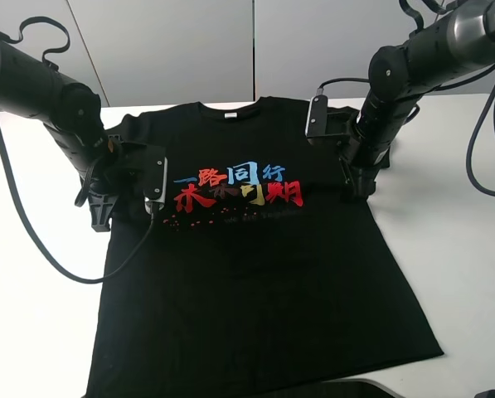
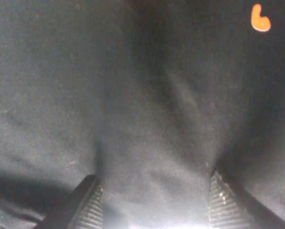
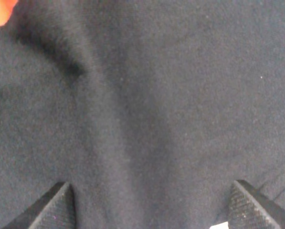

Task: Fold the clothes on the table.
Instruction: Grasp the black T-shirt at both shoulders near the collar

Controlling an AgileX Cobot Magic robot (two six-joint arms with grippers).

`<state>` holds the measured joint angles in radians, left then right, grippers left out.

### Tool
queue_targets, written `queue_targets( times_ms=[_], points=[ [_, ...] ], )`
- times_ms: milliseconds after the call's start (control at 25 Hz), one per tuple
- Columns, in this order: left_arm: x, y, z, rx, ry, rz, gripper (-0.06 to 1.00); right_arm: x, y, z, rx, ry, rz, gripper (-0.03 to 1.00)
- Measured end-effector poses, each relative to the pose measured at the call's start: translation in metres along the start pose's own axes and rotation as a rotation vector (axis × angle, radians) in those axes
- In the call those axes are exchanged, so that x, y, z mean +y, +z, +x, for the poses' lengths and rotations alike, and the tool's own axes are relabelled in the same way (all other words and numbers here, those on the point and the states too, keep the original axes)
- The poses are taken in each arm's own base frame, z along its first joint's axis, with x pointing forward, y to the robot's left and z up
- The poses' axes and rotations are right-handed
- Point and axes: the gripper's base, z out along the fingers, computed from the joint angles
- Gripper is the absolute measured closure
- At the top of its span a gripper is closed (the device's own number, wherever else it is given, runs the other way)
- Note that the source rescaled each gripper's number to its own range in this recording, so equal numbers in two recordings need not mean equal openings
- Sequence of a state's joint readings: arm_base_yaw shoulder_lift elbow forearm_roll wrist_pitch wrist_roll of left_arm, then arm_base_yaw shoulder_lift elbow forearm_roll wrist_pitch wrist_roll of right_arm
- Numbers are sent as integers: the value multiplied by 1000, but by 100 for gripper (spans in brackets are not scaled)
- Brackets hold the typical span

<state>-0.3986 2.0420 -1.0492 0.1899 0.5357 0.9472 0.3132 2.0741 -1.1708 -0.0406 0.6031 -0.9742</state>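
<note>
- Black T-shirt [image 1: 255,274] is lying flat, front up, in the middle of the white tabletop [image 1: 463,249], with the collar at 12 o'clock and the hem at 6.
- Left gripper [image 1: 102,207] is low over the shirt's side edge, below the sleeve, at 9 o'clock from the colourful print [image 1: 239,186]. Its jaws are spread, with a soft ridge of fabric between them.
- Right gripper [image 1: 359,182] is at roughly 3 o'clock from the print, near the other side edge. Its jaws are spread wide too, with just plain black cloth under them.
</note>
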Motion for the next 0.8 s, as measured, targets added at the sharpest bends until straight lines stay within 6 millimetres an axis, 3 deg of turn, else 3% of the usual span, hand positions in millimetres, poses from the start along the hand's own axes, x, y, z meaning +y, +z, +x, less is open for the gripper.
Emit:
queue_targets(
  times_ms=[320, 520, 600, 800],
  points=[
    [1, 4, 0, 23, 7, 19, 30, 1, 1, -1, -11, 21, -9, 24],
    [-2, 5, -1, 42, 6, 51, 50, 1, 1, -1, -12, 23, -10, 24],
    [-3, 5, -1, 41, -1, 59, 53, 1, 1, -1, -12, 23, -10, 24],
    [-1, 5, -2, 28, -5, 44, 34, 1, 1, -1, -12, 23, -10, 24]
  ],
)
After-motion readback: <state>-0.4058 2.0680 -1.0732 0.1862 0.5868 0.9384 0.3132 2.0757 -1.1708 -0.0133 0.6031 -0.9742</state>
